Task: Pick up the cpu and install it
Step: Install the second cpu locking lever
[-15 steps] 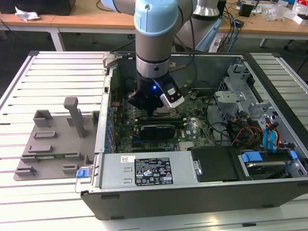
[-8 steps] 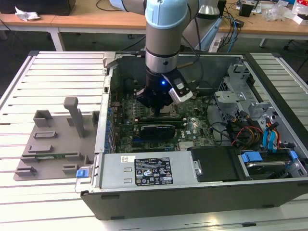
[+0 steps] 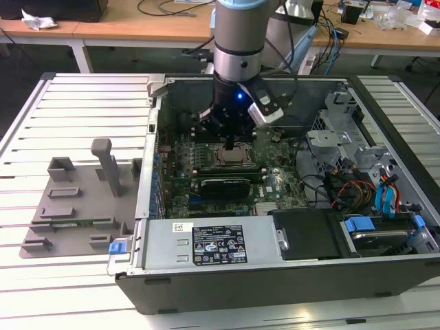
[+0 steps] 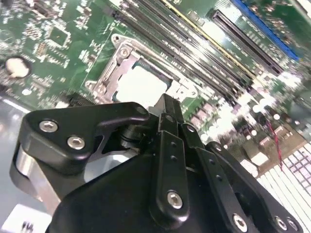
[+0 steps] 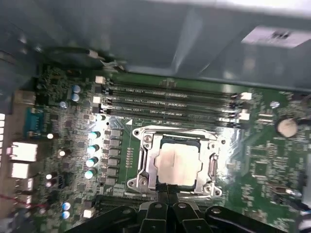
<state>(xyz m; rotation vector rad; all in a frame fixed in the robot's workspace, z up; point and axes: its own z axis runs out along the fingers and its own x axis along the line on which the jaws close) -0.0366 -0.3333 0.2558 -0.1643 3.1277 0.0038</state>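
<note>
While poised above the cpu (image 5: 179,164) at centre frame, seated in its socket (image 5: 146,162): gripper (image 4: 166,109) fingers pressed together, pinching nothing. Likely light, stiff, fragile; best gripped by opposite edges.

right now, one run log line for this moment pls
pincer: above socket, closed, holding nothing seen | cpu: seated in socket frame on motherboard | grey tray: outside case
</note>
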